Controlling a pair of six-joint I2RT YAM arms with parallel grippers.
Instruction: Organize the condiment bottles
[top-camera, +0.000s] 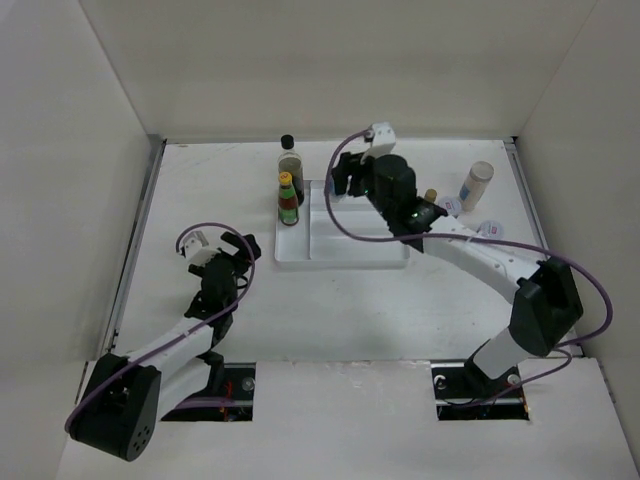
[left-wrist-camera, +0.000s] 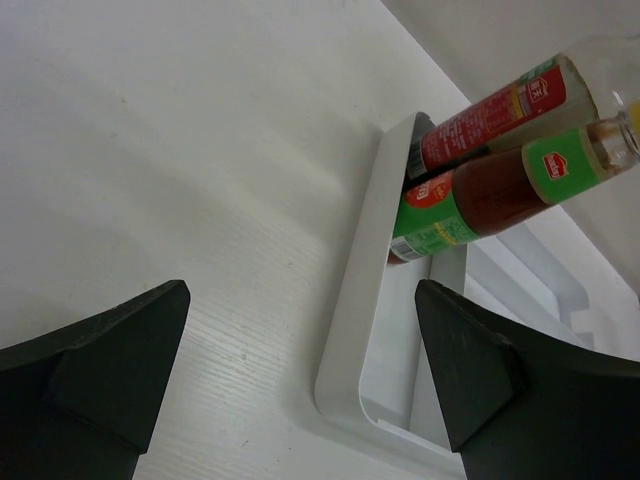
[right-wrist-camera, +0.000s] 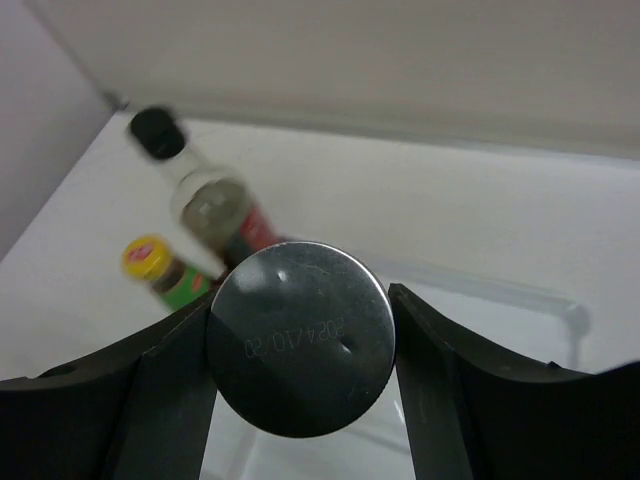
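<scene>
- Between the fingers of the right gripper (right-wrist-camera: 300, 296) sits a round metal-bottomed container (right-wrist-camera: 300, 340). It's pinched from both sides, so that hand is clamped on it. Only the shiny base shows in the right wrist cam, with a couple of little dents.
- A date is stamped on that base. It looks like 2024/10/20 turned upside down.
- Just beyond that gripper and to its left, the tall clear black-capped bottle (top-camera: 289, 163) and the yellow-capped sauce bottle (top-camera: 289, 205) stand side by side. They're upright in the far-left corner of the white tray (top-camera: 360, 245).
- The left wrist cam gets the labels. The tall bottle has a red label with white writing. The sauce bottle has a green one with a red badge, and dark reddish sauce shows above it. Both are too small to read, sorry.
- The left gripper (top-camera: 240, 243) has its jaws spread wide with nothing between them. The tray's near-left corner is right ahead of it.
- Only the top view shows what's off to the right gripper's right. A white labelled shaker (top-camera: 477, 185) and a small amber bottle (top-camera: 430, 196) stand on the table (top-camera: 330, 310) outside the tray.
- The top view hides most of the held container under the gripper, so only a pale bit shows at the fingers.
</scene>
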